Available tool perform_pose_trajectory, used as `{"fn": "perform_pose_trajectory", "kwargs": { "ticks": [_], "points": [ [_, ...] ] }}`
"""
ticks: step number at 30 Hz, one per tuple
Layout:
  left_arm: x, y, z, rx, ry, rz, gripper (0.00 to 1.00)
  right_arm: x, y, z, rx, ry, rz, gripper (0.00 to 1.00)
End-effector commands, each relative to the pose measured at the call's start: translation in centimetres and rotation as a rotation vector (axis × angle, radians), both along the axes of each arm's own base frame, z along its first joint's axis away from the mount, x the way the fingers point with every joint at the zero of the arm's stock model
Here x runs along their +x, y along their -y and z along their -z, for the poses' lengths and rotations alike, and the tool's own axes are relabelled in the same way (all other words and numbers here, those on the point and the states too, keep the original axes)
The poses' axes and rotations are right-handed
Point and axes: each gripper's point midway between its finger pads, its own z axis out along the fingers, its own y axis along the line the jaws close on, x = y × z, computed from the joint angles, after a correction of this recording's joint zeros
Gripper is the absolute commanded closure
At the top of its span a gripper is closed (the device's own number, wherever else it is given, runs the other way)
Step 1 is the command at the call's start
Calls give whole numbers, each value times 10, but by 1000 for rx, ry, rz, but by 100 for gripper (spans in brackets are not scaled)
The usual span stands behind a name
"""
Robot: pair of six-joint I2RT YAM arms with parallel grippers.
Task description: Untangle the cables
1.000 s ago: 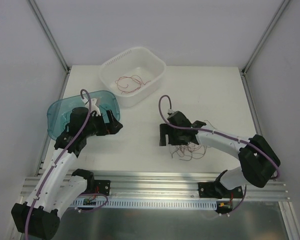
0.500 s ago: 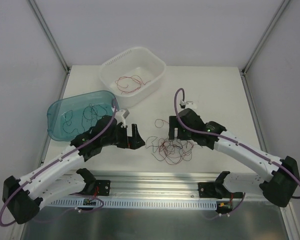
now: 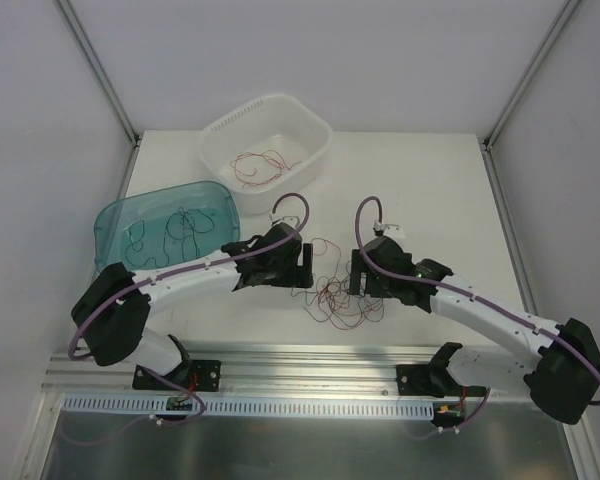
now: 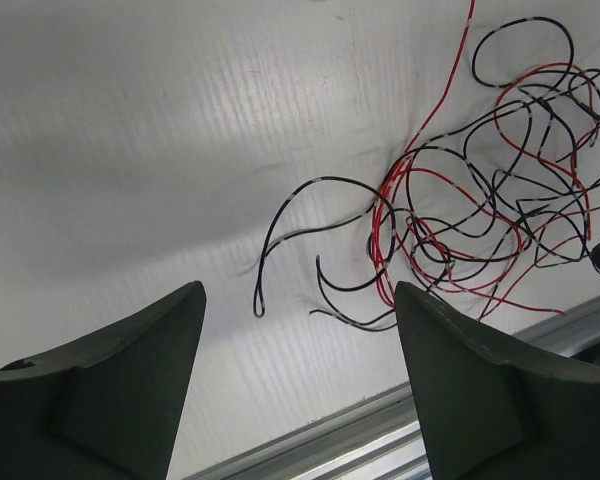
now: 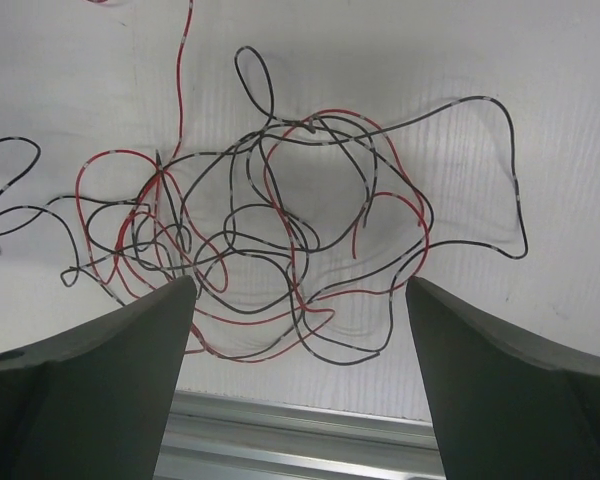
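Cables (image 3: 342,290), where are they lying?

On the white surface (image 3: 430,190), in one loose clump of red and black loops, right between the two tools. The left tool (image 4: 297,300) has the clump ahead of it and off to its right. A single black strand curls out of the clump and ends just in front of that tool's gap.

And the right tool (image 5: 300,290)?

It hangs over the thick of the tangle. Most of the loops lie straight ahead of its gap, and one long black loop swings out to its right.

Does either tool have hold of anything?

No. Both stand with their jaws wide apart and nothing between them. From where I stand neither one touches a strand.

What else is on the surface?

A white basket (image 3: 220,135) sits farther out than the left tool, toward the back, with a few red wires (image 3: 260,165) lying in it. A blue tub (image 3: 108,222) sits off to the left tool's left, alongside its arm, with some dark wires (image 3: 180,228) in it. Both are well apart from the clump.

Are the red and black ones in the clump separate?

No, they cross over each other many times. I cannot tell which strand lies on top.
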Motion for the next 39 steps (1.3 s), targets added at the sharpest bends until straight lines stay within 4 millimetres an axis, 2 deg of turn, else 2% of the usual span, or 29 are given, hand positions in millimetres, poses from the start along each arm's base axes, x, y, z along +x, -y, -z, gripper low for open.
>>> {"fn": "perform_pose_trajectory", "kwargs": {
  "ticks": [1, 4, 8, 9, 10, 12, 13, 15, 16, 19, 20, 21, 22, 24, 25, 27, 28, 29, 30, 32, 33, 35, 36, 38, 39],
  "points": [
    [12, 19, 1, -9, 20, -38, 24, 12, -20, -9, 84, 38, 3, 10],
    [7, 26, 10, -2, -3, -33, 32, 14, -26, -3, 88, 21, -13, 10],
    [-1, 29, 23, 20, -27, -25, 51, 15, -37, 0, 99, 2, -46, 10],
    [-3, 28, 23, 20, -28, -27, 71, 16, -39, 2, 97, -5, -50, 10],
    [-5, 26, 22, 16, -26, -27, 81, 16, -41, 7, 86, -20, -57, 10],
    [-7, 24, 16, 6, -9, -25, 96, 19, -48, 7, 82, -27, -66, 10],
    [-9, 23, 9, -10, 7, -19, 100, 20, -50, 15, 64, -46, -65, 10],
    [-10, 21, 1, -23, 26, -9, 100, 25, -55, 17, 61, -52, -61, 11],
    [-12, 19, -7, -42, 43, -5, 100, 25, -57, 27, 41, -74, -61, 14],
    [-16, 13, -18, -65, 65, 0, 100, 29, -61, 36, 20, -98, -52, 20],
    [-16, 12, -31, -96, 92, 2, 100, 28, -60, 47, -6, -121, -48, 29],
    [-17, 10, -36, -101, 102, 3, 100, 28, -58, 50, -23, -130, -42, 35],
    [-18, 5, -49, -118, 132, -2, 100, 28, -55, 53, -33, -137, -27, 46],
    [-16, -3, -67, -123, 175, -3, 100, 27, -43, 61, -80, -150, 2, 57],
    [-17, -14, -78, -110, 210, -8, 100, 29, -35, 62, -102, -144, 27, 70],
    [-12, -26, -101, -111, 259, -33, 100, 29, -20, 59, -119, -143, 59, 83],
    [-15, -42, -107, -82, 267, -45, 100, 30, -7, 61, -125, -150, 90, 92],
    [-14, -50, -114, -78, 271, -59, 100, 31, 2, 60, -128, -151, 108, 95],
    [-5, -65, -124, -78, 281, -108, 100, 36, 17, 52, -118, -141, 154, 95],
    [-6, -91, -136, -63, 289, -149, 100, 34, 41, 51, -139, -144, 188, 95],
    [0, -109, -153, -81, 324, -204, 100, 38, 58, 43, -131, -129, 234, 96],
    [1, -131, -164, -53, 354, -243, 100, 36, 80, 40, -148, -125, 257, 95],
    [2, -138, -179, -61, 385, -262, 100, 36, 98, 39, -148, -134, 312, 95],
    [2, -157, -195, -40, 420, -300, 100, 34, 113, 30, -131, -122, 329, 93],
    [2, -161, -210, -54, 447, -313, 100, 35, 125, 25, -121, -117, 369, 91]
  ]
}}
